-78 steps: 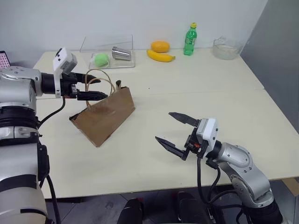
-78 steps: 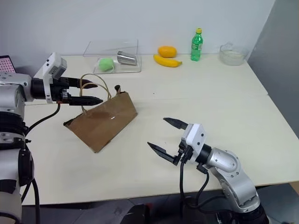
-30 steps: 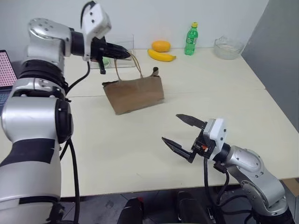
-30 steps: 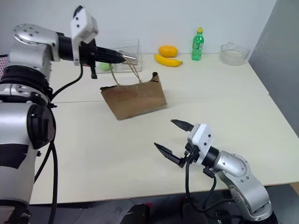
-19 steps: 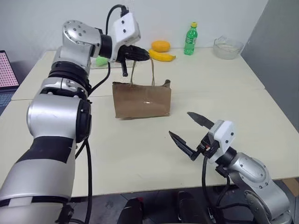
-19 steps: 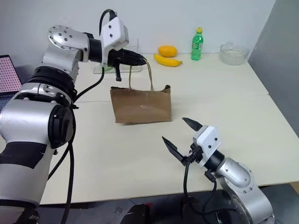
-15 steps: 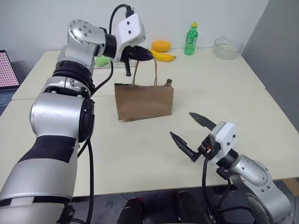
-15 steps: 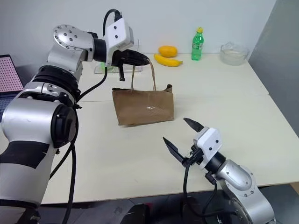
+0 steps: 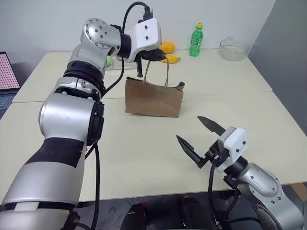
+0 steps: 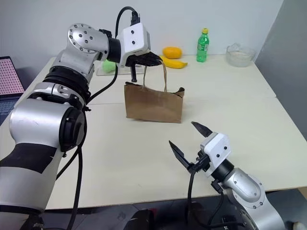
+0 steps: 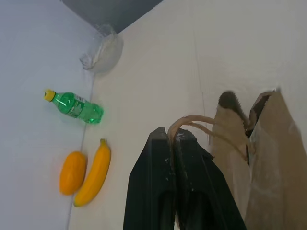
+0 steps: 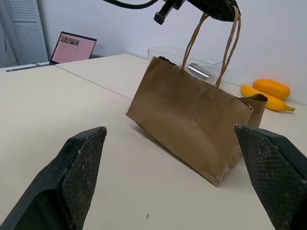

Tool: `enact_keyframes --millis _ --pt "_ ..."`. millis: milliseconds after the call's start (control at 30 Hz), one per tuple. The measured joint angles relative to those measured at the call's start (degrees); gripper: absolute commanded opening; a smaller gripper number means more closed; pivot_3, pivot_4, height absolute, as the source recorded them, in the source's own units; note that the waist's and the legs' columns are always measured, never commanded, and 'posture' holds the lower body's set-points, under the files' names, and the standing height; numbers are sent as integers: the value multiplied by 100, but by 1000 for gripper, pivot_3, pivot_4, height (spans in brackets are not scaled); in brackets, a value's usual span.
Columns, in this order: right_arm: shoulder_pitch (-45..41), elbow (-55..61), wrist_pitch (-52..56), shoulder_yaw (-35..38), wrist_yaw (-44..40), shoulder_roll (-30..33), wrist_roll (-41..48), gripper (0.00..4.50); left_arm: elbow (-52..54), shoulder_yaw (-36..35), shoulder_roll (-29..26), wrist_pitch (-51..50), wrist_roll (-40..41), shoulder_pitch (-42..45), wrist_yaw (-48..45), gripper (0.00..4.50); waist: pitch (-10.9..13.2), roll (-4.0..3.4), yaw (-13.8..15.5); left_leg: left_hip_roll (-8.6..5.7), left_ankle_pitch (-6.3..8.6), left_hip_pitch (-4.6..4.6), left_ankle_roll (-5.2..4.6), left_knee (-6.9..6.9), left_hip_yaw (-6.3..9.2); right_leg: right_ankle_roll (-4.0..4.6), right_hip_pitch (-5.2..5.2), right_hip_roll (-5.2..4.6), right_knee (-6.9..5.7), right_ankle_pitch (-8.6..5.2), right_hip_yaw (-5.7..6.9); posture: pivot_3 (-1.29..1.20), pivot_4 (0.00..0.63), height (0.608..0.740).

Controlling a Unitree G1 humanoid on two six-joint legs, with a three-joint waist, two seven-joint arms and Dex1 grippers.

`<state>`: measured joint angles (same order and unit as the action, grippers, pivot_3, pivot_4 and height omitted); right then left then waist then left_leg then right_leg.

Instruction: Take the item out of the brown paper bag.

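Bag (image 9: 154, 98): brown paper, hanging by cord handles (image 9: 157, 72) from left pincer (image 9: 154, 56), tilted, bottom edge at surface (image 9: 230, 91). Left pincer clenched on handles above bag. Right pincer (image 9: 199, 140) released, jaws wide, in front of bag, well apart. Item not visible. Banana (image 9: 171, 59), orange (image 9: 167, 46), green bottle (image 9: 195, 40) behind bag.

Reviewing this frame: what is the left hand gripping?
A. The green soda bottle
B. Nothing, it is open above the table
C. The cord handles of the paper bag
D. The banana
C. The left hand is shut on the looped cord handles of the paper bag, while the green bottle and banana lie at the far side of the table.
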<state>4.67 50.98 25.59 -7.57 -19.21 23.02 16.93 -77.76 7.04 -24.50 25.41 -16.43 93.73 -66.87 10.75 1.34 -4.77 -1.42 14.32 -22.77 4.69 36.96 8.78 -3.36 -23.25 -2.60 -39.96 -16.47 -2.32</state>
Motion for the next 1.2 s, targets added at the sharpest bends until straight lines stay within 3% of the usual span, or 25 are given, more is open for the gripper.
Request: enact_keyframes --millis 200,333,633,1100,1200 --pt "-141 -8 4 0 70 -57 -20 4500 -17 11 42 11 -68 -3 53 28 0 0 -1 0 0 1 0 0 0 0 0 0 0 0 0 0 150 740" --pt "-226 -16 8 0 70 -58 -41 4500 -31 48 30 30 -160 -32 217 914 0 0 -2 0 0 2 0 0 0 0 0 0 -1 0 0 0 150 740" --pt "-371 -145 11 -49 37 -36 -52 4500 -30 -67 -285 -36 -46 -147 -240 3766 0 0 -7 1 0 3 0 0 -2 1 0 1 -2 0 -1 0 150 740" --pt "-692 -586 9 -33 -360 198 -42 4500 490 -983 -1206 -1481 1204 -1007 -1758 3766 -1 -1 -23 5 0 6 0 1 1 1 1 3 -5 1 1 0 150 740" --pt "-1016 -711 89 97 -451 204 78 4500 1760 -1256 -1399 -2131 1741 -1976 -1885 3766 -3 -5 -38 10 0 14 0 -1 -8 2 3 1 -9 1 -9 0 150 740"
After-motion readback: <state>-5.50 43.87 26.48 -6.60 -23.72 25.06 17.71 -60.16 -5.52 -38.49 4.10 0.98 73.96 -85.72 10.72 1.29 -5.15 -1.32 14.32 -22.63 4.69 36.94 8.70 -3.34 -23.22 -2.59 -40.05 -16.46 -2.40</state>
